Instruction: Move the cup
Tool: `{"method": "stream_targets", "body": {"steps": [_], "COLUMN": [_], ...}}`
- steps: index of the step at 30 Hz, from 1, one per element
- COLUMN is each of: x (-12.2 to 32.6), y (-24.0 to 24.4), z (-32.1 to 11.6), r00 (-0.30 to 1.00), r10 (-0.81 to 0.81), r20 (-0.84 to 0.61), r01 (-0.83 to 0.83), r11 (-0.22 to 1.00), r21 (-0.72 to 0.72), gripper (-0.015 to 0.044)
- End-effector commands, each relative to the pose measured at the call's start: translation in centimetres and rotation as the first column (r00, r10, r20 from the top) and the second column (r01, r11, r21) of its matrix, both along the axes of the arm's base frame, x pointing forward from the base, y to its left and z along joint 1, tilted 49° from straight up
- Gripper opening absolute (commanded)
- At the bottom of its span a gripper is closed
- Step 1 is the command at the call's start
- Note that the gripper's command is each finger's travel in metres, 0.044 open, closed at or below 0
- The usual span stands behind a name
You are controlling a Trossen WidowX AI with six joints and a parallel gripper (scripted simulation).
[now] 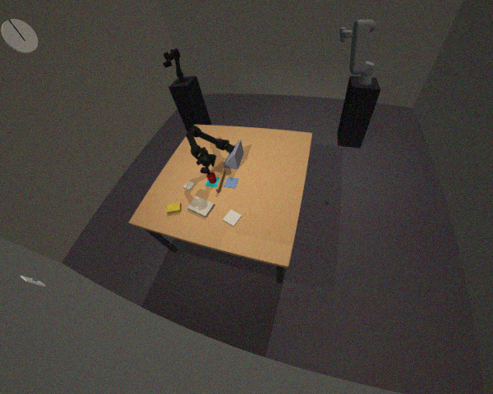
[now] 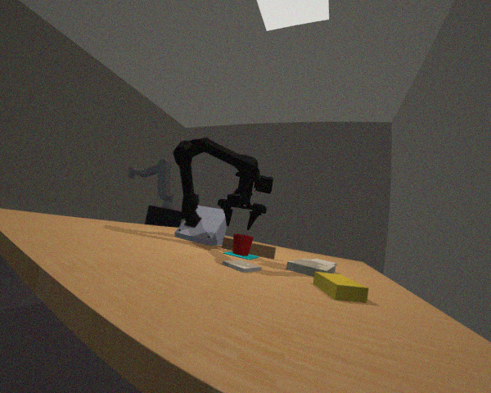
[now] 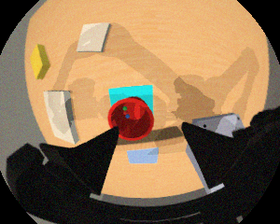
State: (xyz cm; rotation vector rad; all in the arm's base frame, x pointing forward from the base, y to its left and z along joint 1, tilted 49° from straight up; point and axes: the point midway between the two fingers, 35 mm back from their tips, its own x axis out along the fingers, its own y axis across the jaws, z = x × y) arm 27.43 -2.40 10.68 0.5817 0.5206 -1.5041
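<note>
The red cup (image 1: 211, 178) (image 2: 241, 245) (image 3: 131, 119) stands upright on the cyan pad (image 1: 208, 184) (image 2: 254, 257) (image 3: 131, 91). A green and a blue marble show inside it in the wrist view. The blue pad (image 1: 231, 182) (image 3: 141, 156) lies on the other side of the wooden barrier and bears nothing; the barrier hides it in the exterior view. My gripper (image 2: 238, 227) (image 3: 150, 127) is open and empty, with its fingertips above the cup's rim and clear of it.
A low wooden barrier (image 1: 221, 180) (image 2: 264, 250) (image 3: 165, 134) stands between the pads. A grey-blue wedge block (image 1: 235, 157) (image 2: 212, 223) stands near the arm. A yellow block (image 1: 173, 208) (image 2: 340, 287) (image 3: 38, 62), a thick pale slab (image 1: 200, 206) (image 2: 311, 266) and two thinner pale pieces (image 1: 232, 217) (image 1: 188, 185) lie around.
</note>
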Motion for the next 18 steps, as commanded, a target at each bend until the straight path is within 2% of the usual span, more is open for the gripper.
{"method": "stream_targets", "body": {"steps": [1,18], "x": [0.2,0.1], "y": [1.3,4.3], "z": [0.9,3.8], "r00": [1.000,1.000], "r10": [0.001,-0.002], "r20": [0.010,0.013], "r01": [-0.001,0.002], "r11": [1.000,1.000], "r21": [0.010,0.012], "gripper": [0.0440,0.0440]}}
